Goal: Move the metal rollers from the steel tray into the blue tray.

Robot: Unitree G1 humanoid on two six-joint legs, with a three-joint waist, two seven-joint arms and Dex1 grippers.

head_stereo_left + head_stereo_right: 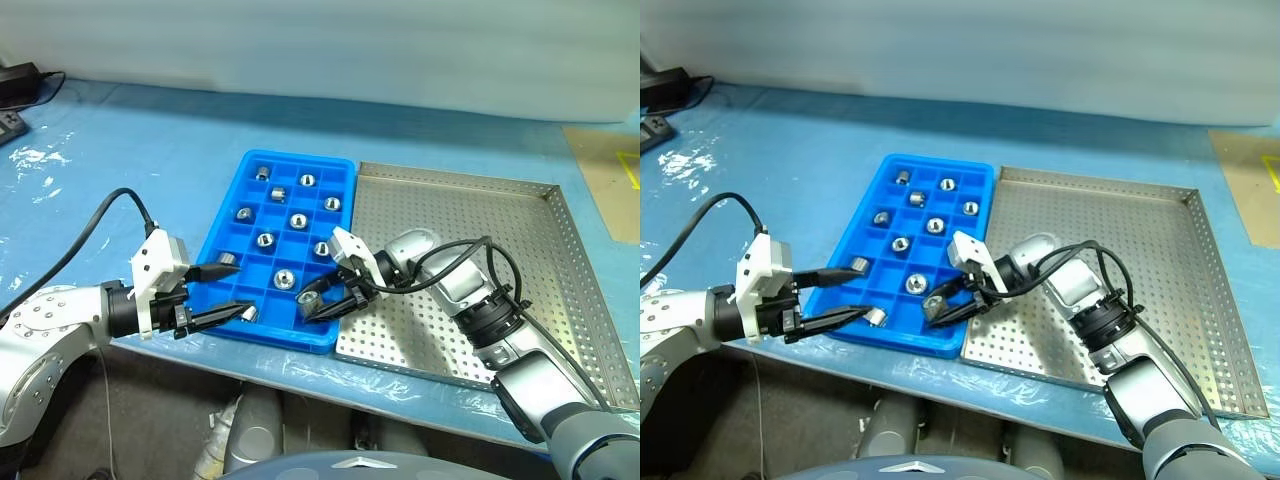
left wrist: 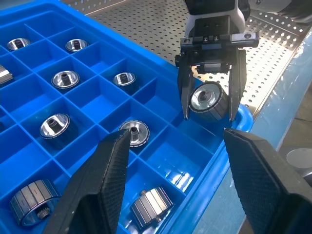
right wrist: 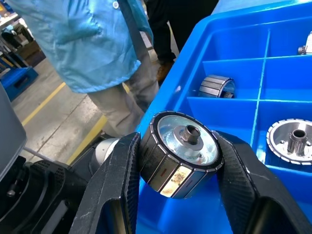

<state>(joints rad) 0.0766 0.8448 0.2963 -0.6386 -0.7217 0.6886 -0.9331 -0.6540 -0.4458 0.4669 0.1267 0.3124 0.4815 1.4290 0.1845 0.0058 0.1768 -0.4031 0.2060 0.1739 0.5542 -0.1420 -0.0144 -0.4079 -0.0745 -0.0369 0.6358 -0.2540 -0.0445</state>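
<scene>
The blue tray point(image 1: 300, 158) lies left of the steel tray point(image 1: 480, 240), their sides touching. Several metal rollers point(image 1: 265, 240) sit in the blue tray's compartments. My right gripper point(image 1: 312, 302) is shut on one more metal roller point(image 3: 183, 153), which hangs over the near right corner compartment of the blue tray with its hub facing outward. My left gripper point(image 1: 243, 290) is open at the tray's near left corner. Its fingers point(image 2: 112, 180) are spread wide with nothing between them. A roller point(image 1: 248, 313) lies on its side in the compartment by the lower fingertip.
Both trays rest on a blue plastic-covered table point(image 1: 120, 170), close to its front edge. A black device with a cable point(image 1: 20, 85) sits at the far left and a tan board point(image 1: 610, 180) at the right edge. A person in a light blue coat point(image 3: 83, 44) stands on the near side of the table.
</scene>
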